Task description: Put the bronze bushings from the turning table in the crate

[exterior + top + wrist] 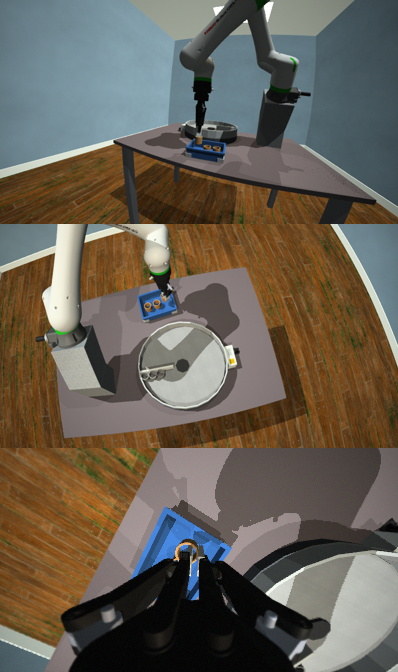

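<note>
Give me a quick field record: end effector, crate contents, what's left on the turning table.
end effector: shut on a bronze bushing, over the crate's end
crate: blue, two bronze bushings standing inside
held bushing: upright, at about the crate's rim height; clear of its floor
turning table: three steel bushings in a row beside a bar
bronze on turning table: none visible

Bare test room: blue walls (83,69), plank floor (69,189), one table (278,167).
</note>
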Tool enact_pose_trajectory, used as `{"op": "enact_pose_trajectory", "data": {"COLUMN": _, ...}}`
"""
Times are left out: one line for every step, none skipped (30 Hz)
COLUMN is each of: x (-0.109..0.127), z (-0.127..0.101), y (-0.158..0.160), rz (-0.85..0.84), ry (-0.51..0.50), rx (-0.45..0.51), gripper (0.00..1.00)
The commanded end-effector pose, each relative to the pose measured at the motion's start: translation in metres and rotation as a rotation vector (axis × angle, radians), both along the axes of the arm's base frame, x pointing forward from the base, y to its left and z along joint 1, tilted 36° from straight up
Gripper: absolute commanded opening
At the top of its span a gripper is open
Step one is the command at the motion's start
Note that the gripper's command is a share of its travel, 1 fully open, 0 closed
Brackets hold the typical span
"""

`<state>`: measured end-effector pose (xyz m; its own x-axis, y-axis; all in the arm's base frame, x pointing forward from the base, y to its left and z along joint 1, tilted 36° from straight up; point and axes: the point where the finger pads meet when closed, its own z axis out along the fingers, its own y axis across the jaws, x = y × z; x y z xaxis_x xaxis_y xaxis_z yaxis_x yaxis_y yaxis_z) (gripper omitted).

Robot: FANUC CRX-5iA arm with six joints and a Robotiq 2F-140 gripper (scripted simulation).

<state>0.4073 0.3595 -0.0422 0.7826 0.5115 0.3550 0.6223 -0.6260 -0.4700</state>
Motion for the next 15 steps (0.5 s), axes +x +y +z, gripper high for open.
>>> {"op": "enact_pose_trajectory", "data": {"x": 0.0002, "z": 0.0, "y": 0.0, "rz": 0.0, "ry": 0.0, "rx": 0.0, "gripper": 0.0}}
{"op": "enact_pose_trajectory", "data": {"x": 0.0002, "z": -0.0001, "y": 0.0, "rz": 0.0, "ry": 0.0, "rx": 0.0, "gripper": 0.0}}
{"op": "enact_pose_trajectory", "data": {"x": 0.0002, "z": -0.0001, "y": 0.0, "rz": 0.0, "ry": 0.0, "rx": 0.0, "gripper": 0.0}}
{"op": "enact_pose_trajectory", "data": {"x": 0.0002, "z": -0.0001, "y": 0.0, "rz": 0.0, "ry": 0.0, "rx": 0.0, "gripper": 0.0}}
{"op": "enact_pose_trajectory", "data": {"x": 0.0002, "z": -0.0004, "y": 0.0002, "rz": 0.0, "ry": 0.0, "rx": 0.0, "gripper": 0.0}}
{"op": "enact_pose_trajectory", "data": {"x": 0.0002, "z": -0.0007, "y": 0.0004, "rz": 0.0, "ry": 0.0, "rx": 0.0, "gripper": 0.0}}
{"op": "enact_pose_trajectory", "data": {"x": 0.0002, "z": -0.0011, "y": 0.0007, "rz": 0.0, "ry": 0.0, "rx": 0.0, "gripper": 0.0}}
{"op": "enact_pose_trajectory", "data": {"x": 0.0002, "z": -0.0016, "y": 0.0011, "rz": 0.0, "ry": 0.0, "rx": 0.0, "gripper": 0.0}}
{"op": "enact_pose_trajectory", "data": {"x": 0.0002, "z": -0.0022, "y": 0.0015, "rz": 0.0, "ry": 0.0, "rx": 0.0, "gripper": 0.0}}
{"op": "enact_pose_trajectory", "data": {"x": 0.0002, "z": -0.0029, "y": 0.002, "rz": 0.0, "ry": 0.0, "rx": 0.0, "gripper": 0.0}}
{"op": "enact_pose_trajectory", "data": {"x": 0.0001, "z": -0.0037, "y": 0.0026, "rz": 0.0, "ry": 0.0, "rx": 0.0, "gripper": 0.0}}
{"op": "enact_pose_trajectory", "data": {"x": 0.0001, "z": -0.0046, "y": 0.0033, "rz": 0.0, "ry": 0.0, "rx": 0.0, "gripper": 0.0}}
{"op": "enact_pose_trajectory", "data": {"x": 0.0001, "z": -0.0057, "y": 0.0041, "rz": 0.0, "ry": 0.0, "rx": 0.0, "gripper": 0.0}}
{"op": "enact_pose_trajectory", "data": {"x": 0.0001, "z": -0.0068, "y": 0.0049, "rz": 0.0, "ry": 0.0, "rx": 0.0, "gripper": 0.0}}
{"op": "enact_pose_trajectory", "data": {"x": 0.0, "z": -0.008, "y": 0.0057, "rz": 0.0, "ry": 0.0, "rx": 0.0, "gripper": 0.0}}
